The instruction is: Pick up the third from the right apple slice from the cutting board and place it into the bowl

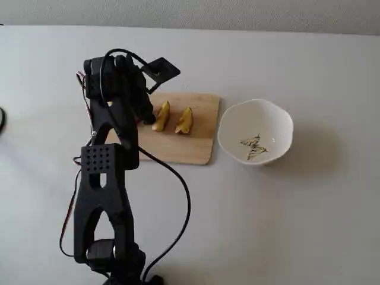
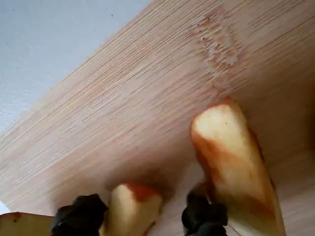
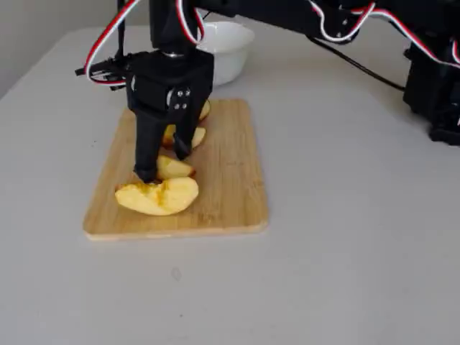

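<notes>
Wooden cutting board (image 3: 230, 194), four apple wedges, one bowl (image 1: 279, 119)

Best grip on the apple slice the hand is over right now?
Grip the apple slice across its narrow middle, coming straight down from above. It lies flat on the cutting board with other slices close on both sides, so a side approach would likely knock them. The hand is open and already straddles it.
</notes>
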Motion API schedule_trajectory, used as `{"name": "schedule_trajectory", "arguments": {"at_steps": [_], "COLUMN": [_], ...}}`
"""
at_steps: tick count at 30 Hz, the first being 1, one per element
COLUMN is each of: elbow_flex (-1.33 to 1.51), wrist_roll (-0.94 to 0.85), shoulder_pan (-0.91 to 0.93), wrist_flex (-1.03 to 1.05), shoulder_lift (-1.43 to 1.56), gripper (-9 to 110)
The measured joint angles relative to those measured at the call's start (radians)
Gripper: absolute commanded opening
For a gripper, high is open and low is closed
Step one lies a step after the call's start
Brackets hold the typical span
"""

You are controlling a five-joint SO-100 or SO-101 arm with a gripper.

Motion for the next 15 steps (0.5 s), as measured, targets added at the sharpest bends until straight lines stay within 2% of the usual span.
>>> {"name": "schedule_trajectory", "arguments": {"at_steps": [4, 10, 15], "elbow_flex": [-0.02, -0.028, -0.028], "wrist_roll": [0.009, 0.063, 0.201], "shoulder_pan": [-0.005, -0.018, -0.035], "wrist_flex": [0.0, 0.0, 0.0], "shoulder_lift": [-0.018, -0.02, 0.017], "gripper": [0, 0, 0]}}
